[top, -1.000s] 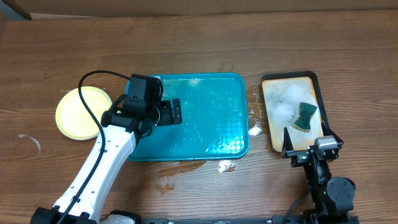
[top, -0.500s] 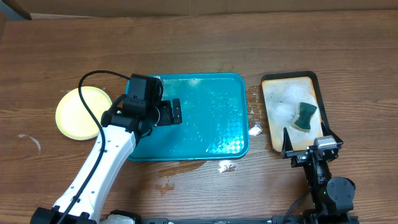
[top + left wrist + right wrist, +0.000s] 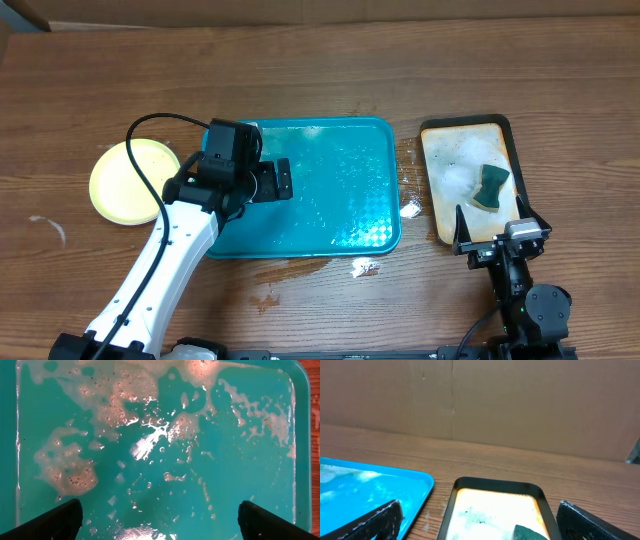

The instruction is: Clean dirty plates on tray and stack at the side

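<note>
**Item 1.** Round, shallow, pale yellow-green plate. It is laid flat on the brown wooden bench, outside the tray, at 9 o'clock of it and near its left rim. Only this one plate is seen from overhead; whether others lie beneath it cannot be told. Its 12 o'clock edge is crossed by a black cable.

**Item 2.** Large teal-blue rectangular plastic tray with rounded corners and a raised rim. It is set mid-bench, long side running 9 to 3 o'clock. Its floor is wetted and patched with white foam, thickest along the 12 o'clock side of the left wrist view.

**Item 3.** Left fingers. They are held above the 9 o'clock end of the teal tray, pointed mostly down, tilted a little toward 3 o'clock, and spread wide. Only wet tray floor is seen between them.

**Item 4.** Smaller beige tray with a dark rim. It is placed at 3 o'clock of the teal tray, apart from it. A green sponge is lodged near its middle, with a mound of white suds just beside it at 9 o'clock.

**Item 5.** Right fingers. They are stationed at the 6 o'clock end of the beige tray, pointed toward 12 o'clock and spread wide, with nothing gripped.

**Item 6.** Wet patches and foam flecks. These are scattered on the bench at 6 o'clock of the teal tray and in the gap between the two trays.
</note>
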### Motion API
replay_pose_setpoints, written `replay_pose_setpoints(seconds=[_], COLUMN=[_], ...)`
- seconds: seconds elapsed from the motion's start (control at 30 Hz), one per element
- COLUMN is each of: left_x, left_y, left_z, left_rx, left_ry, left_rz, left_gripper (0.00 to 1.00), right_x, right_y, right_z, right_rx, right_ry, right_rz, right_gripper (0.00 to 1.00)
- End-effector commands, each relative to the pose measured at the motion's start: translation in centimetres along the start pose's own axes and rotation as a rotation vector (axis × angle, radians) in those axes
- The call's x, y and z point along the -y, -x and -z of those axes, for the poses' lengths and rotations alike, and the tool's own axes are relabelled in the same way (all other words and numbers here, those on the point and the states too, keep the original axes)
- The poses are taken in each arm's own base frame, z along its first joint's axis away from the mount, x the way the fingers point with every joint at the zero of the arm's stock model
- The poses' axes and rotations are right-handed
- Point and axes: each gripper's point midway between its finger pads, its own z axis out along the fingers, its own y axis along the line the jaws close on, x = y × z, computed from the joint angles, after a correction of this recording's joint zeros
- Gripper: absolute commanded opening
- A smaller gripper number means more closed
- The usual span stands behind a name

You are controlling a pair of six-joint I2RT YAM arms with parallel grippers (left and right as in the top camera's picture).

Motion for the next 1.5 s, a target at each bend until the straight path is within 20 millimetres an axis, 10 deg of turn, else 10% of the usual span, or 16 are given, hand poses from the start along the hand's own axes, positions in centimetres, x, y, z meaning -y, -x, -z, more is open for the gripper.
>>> replay_pose_setpoints(seconds=[0.0,0.33,0.7,1.13,1.47], left_x=[-0.2,-0.7,0.8,-0.5,-1.1], left_y=[0.5,4.9,12.6,8.2,1.8], left_z=[0.3,3.5,19.8,27.7,23.9], left_rx=[0.022,0.260,0.901,1.251,1.353], left_ry=[0.025,0.101,0.131,0.149,0.017], left_rz=[-0.017,-0.038,-0.179,-0.309,-0.416], left_gripper=[1.00,1.00,1.00,1.00,1.00], right_x=[0.1,0.1,0.1,0.1,0.1], right_y=[-0.2,-0.2,-0.2,-0.2,-0.2], right_z=[0.0,0.0,0.0,0.0,0.0], right_rx=[0.002,0.002,0.002,0.002,0.002], right_ry=[-0.006,-0.006,-0.006,-0.006,-0.006], right_rz=[0.003,0.003,0.003,0.003,0.003], right_gripper=[1.00,1.00,1.00,1.00,1.00])
